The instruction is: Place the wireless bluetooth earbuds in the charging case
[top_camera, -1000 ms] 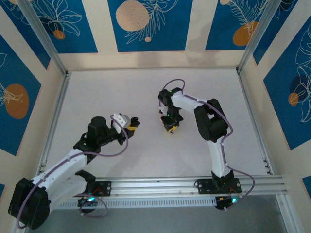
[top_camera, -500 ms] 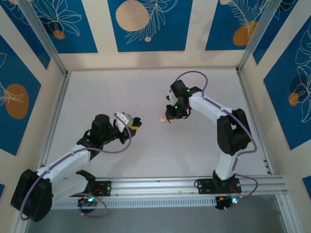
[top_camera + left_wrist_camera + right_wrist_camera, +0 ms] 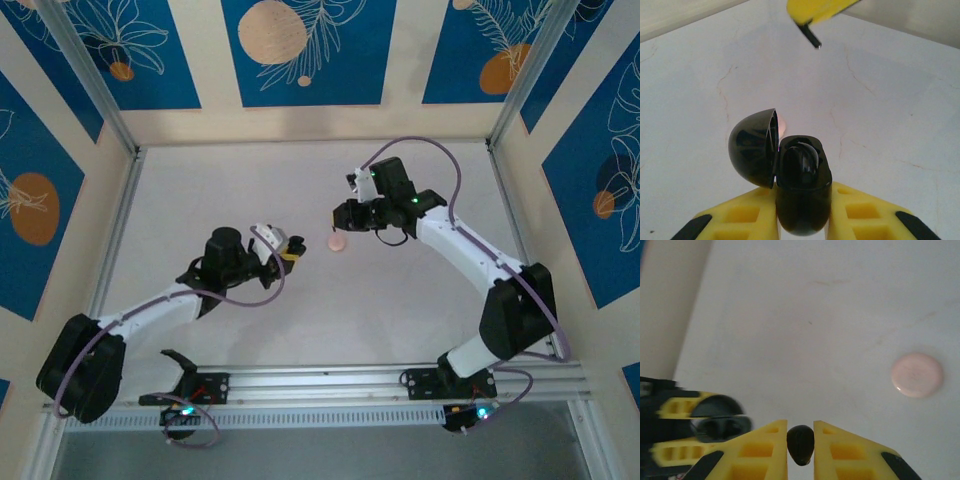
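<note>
My left gripper is shut on the base of a black charging case, held above the table with its lid hinged open to the left. A glossy black rounded shape sits in the base's well. My right gripper is shut on a small black earbud. In the top view the left gripper and the right gripper face each other a short way apart. The right gripper's yellow fingertip shows at the top of the left wrist view.
A closed pale pink round case lies on the white table between the two grippers, also the pink case to the right in the right wrist view. Walls and aluminium posts ring the table.
The right gripper has moved away from the near side towards the back, uncovering the pink case. The left gripper has reached a little further right with the black case.
</note>
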Robot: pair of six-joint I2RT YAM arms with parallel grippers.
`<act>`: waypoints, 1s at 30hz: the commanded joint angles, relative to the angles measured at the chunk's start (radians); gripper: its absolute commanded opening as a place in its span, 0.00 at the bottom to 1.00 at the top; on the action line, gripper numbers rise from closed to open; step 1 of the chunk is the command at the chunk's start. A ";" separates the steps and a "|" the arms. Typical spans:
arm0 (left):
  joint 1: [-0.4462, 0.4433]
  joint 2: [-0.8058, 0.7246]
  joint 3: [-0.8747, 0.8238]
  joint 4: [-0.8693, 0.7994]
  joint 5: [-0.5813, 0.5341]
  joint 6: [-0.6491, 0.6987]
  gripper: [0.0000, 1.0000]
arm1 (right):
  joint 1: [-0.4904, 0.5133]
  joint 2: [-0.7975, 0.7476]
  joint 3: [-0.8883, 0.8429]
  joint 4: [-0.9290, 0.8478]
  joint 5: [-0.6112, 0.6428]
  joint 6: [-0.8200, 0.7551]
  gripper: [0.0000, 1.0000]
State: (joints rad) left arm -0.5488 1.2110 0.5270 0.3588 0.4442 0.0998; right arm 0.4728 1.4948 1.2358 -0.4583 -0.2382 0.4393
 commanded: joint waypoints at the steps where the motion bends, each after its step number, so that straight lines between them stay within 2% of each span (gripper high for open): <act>1: -0.018 0.025 0.050 0.074 0.027 -0.018 0.24 | 0.017 -0.052 -0.032 0.108 -0.071 0.041 0.16; 14: -0.035 0.086 0.099 0.107 0.034 -0.024 0.23 | 0.050 -0.137 -0.075 0.255 -0.126 0.081 0.16; 30: -0.040 0.083 0.095 0.171 0.045 -0.060 0.23 | 0.106 -0.148 -0.157 0.309 -0.114 0.100 0.16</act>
State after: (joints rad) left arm -0.5785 1.3056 0.5987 0.4866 0.4633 0.0570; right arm 0.5705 1.3705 1.0958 -0.1669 -0.3447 0.5320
